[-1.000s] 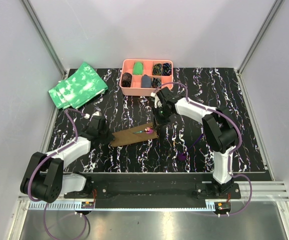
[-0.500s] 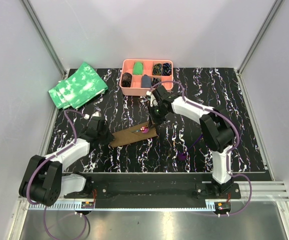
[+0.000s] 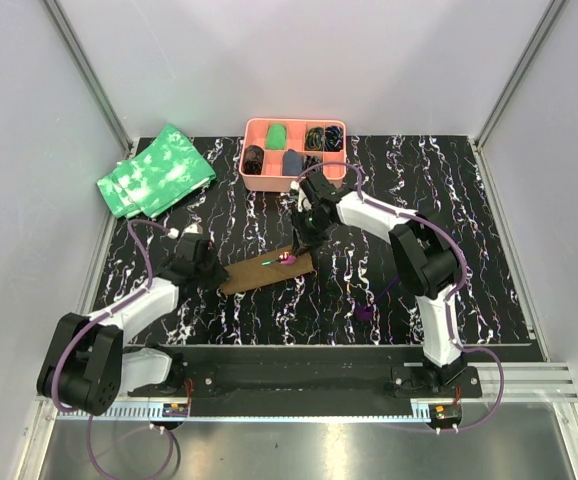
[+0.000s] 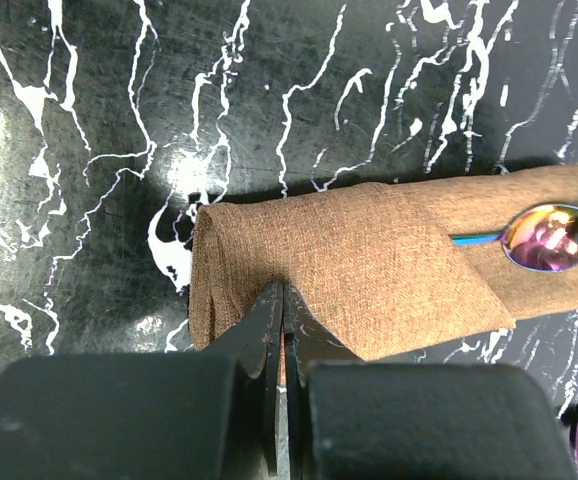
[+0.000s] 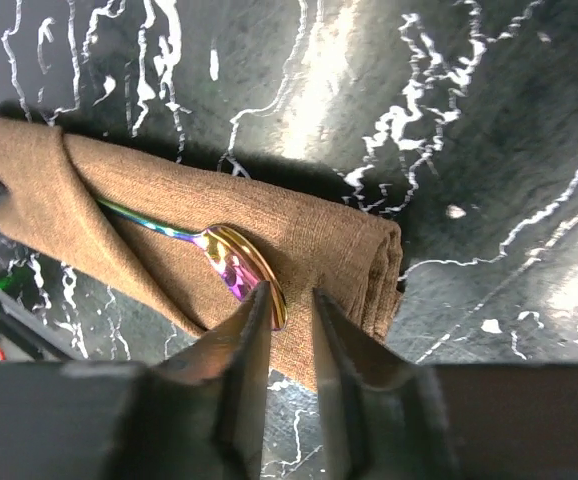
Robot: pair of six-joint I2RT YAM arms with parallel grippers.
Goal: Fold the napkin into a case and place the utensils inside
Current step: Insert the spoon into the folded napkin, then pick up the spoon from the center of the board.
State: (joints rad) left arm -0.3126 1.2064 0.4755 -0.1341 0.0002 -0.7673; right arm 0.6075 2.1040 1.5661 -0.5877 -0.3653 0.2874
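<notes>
The case [image 3: 266, 270] lies near the middle of the surface [image 3: 469, 220], a little toward the near edge and left of centre. It is a flat brown strip with a diagonal flap forming a pocket. An iridescent spoon [image 5: 234, 262] sits in that pocket, the far end of its stem under the flap and the rest of the stem and the bowl showing on top of the cloth.

Over the last second the spoon has slid further toward the closed end. My right fingers [image 5: 252, 320], which were pressed together on it, have just parted slightly. They now stand at the rim of the bowl with nothing pinched between them, so I read that as a release: this utensil is in.

My left fingers [image 4: 279, 320] are pressed together. Their tips rest at the near edge of the case's folded end and seem to pin it while the spoon went in.

A small purple thing [image 3: 364, 312] lies toward the near right of the surface. It may be another utensil, but I cannot tell. The pink tray [image 3: 259, 183] stands at the far edge and the green cloths [image 3: 157, 170] at the far left corner.
</notes>
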